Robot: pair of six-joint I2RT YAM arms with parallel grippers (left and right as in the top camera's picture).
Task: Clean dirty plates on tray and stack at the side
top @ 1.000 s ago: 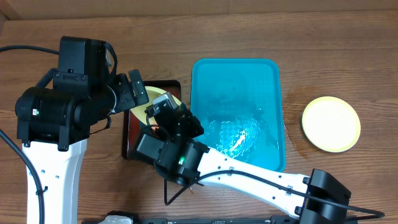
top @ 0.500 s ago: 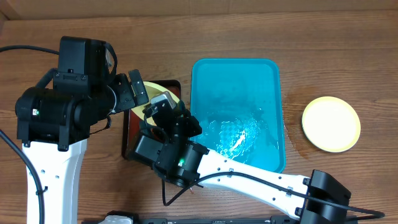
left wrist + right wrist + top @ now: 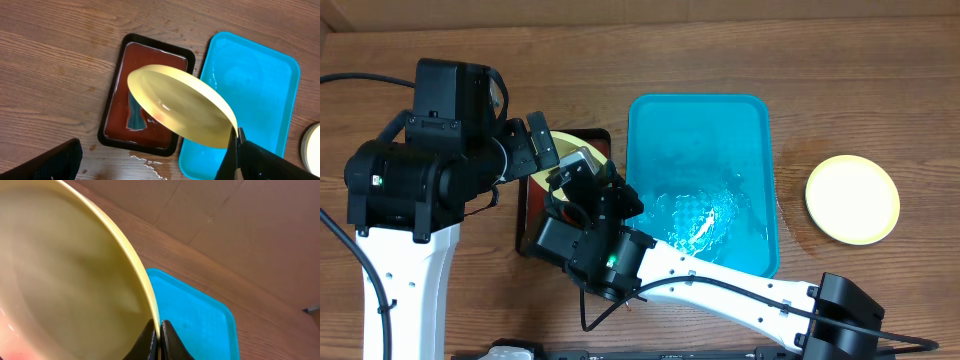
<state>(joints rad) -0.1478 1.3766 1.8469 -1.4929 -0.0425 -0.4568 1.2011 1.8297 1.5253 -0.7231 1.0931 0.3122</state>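
Since a moment ago, the right arm's wrist slides a tiny bit toward the lower left of the overhead view, and the plate it holds goes with it. Nothing else moves.

The right gripper [image 3: 159, 337] is clenched on the thin rim of the yellow plate [image 3: 180, 107]. This plate is up in the air and tipped on its side, above the black tray [image 3: 150, 55] in the middle of the left wrist view. A small pink smear shows on its inside, so it looks not clean yet. The left gripper [image 3: 538, 145] sits just beside it with its jaws wide apart and nothing in them.

The teal tray [image 3: 650, 120] lies in the middle of the overhead view. It has shiny water in it and no plates on it. Another plate [image 3: 852, 198] lies flat on the table [image 3: 720, 50] at the right side of the frame, well apart from the tray. I see no third plate.

The plate looks light and stiff, like plastic. It is likely wet, so it may be slippery. Only a small bit of rim is pinched, so the plate could swing or slip out. The rim is the best place to hold it, because the middle is too wide and flat to pinch. A slow, steady move seems safest.
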